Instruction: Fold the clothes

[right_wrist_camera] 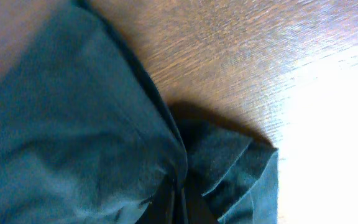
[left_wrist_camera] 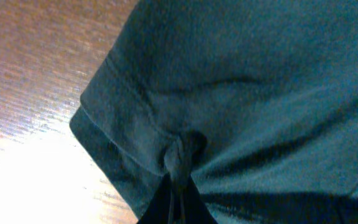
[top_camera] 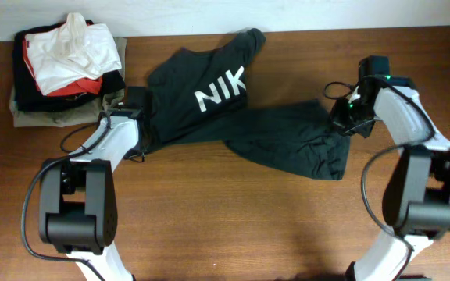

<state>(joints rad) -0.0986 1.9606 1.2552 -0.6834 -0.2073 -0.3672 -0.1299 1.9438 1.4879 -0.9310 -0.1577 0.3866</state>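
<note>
A: Located the dark T-shirt [top_camera: 233,117]?

B: Found it crumpled on the bench [top_camera: 233,226], just right of the stack of folded clothes [top_camera: 65,62]. Lay logo up, with the lower half twisted and trailing away from the stack.

A: Checked the tools?

B: Saw the left tool [left_wrist_camera: 178,193] closed narrow on a sleeve hem, at the shirt edge nearest the stack. Bunched the cloth into a small knot between the jaws. Saw the right tool [right_wrist_camera: 178,196] clamped the same way on a doubled-over edge, at the shirt end farthest from the stack. Held nothing else.

A: Judged the step?

B: Read it as spreading the shirt flat ahead of the first fold. Not yet flat.

A: Worked out how to do it well?

B: Called for lifting both grips together, just clear of the bench. Then pulling apart, one toward the stack and one away, till free of wrinkles, and laying down square. Needed even tension: judged such a small pinch likely to slip under a hard tug. Needed the near side stopped short of the stack to avoid toppling it.
</note>
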